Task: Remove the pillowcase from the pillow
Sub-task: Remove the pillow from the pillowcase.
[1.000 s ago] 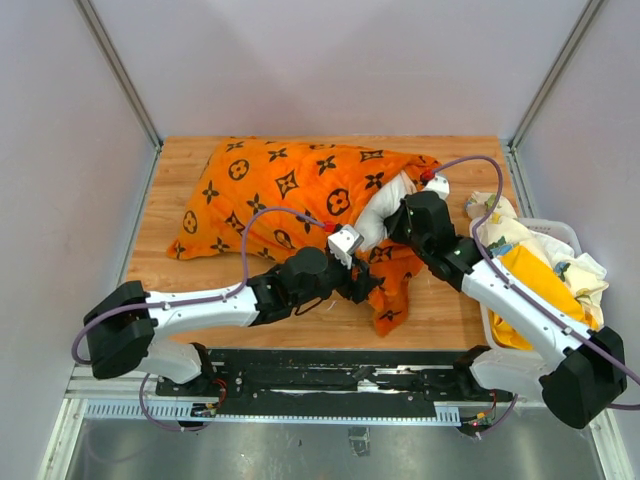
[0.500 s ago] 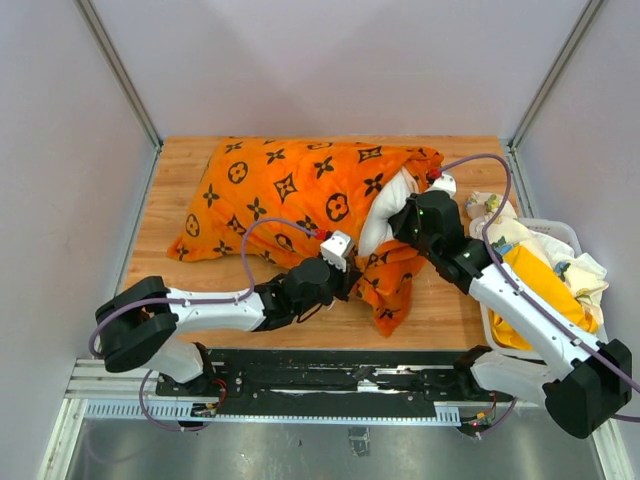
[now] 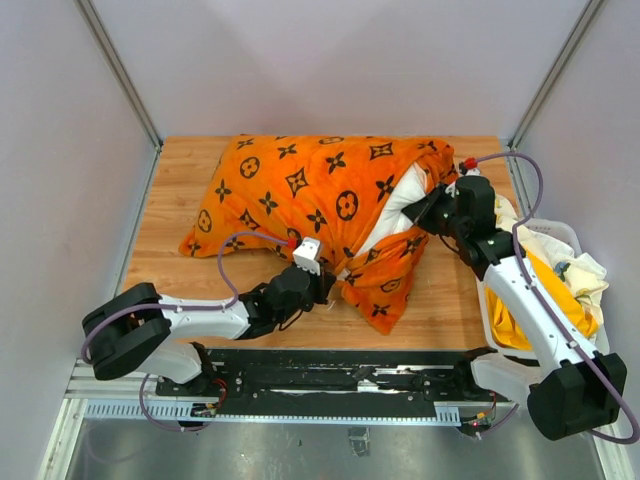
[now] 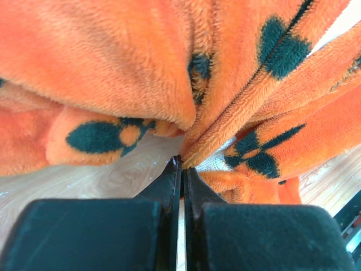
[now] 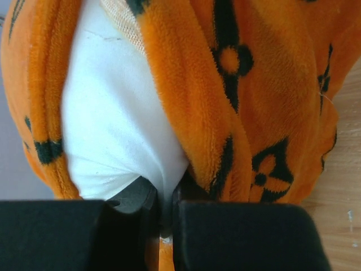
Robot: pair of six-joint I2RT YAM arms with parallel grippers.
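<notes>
Orange plush covers most of the pillow (image 3: 396, 203) in the top view: the pillowcase (image 3: 300, 185) lies across the wooden surface (image 3: 165, 190), and only a white wedge of pillow shows at its open right end. The left arm (image 3: 200, 315) reaches in low to the loose flap of case on the pillow's near side, while the right arm (image 3: 520, 290) comes to the bared white end from the right. That split looks deliberate, as one arm can anchor the filling while the other draws the cover off it. Right of the pillow stands a basket (image 3: 566, 232) of crumpled cloths, partly covered by the right arm. From above, neither pair of jaws can be read, since fabric folds hide both. In the left wrist view, the jaws are clenched tight on a thin ridge of pillowcase (image 4: 113, 68) that runs down into their tips. The bite itself is hidden between the pads, and how much cloth is caught cannot be told. Bare surface (image 4: 84, 180) shows beneath. In the right wrist view, the jaws are clamped on a pinch of white pillow (image 5: 118, 113), with the case (image 5: 254, 84) bunched just beside them. The far end of the pillow is cut off at the top.
</notes>
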